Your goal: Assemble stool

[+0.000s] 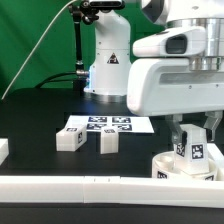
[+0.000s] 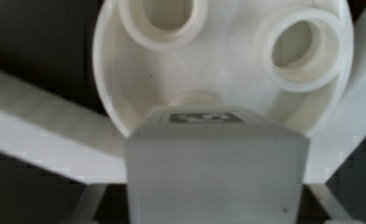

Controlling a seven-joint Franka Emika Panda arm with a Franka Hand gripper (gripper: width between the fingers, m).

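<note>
Table [image 1: 35, 125] bearing the stool seat [image 1: 168, 168], set directly beneath the gripper [image 1: 196, 138]. The gripper is clamped on one upright leg [image 1: 196, 152]. The leg is best kept vertical and centred over its socket, which is hidden, before being pressed in.

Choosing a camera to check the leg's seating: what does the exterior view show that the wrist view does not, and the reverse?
Only the exterior view: two loose legs lying by the marker board, and the tool closed on the third leg. Only the wrist view: the two round sockets in the seat's face, seen close. Both: the tagged third leg at the round seat; neither settles whether it is fully seated.
</note>
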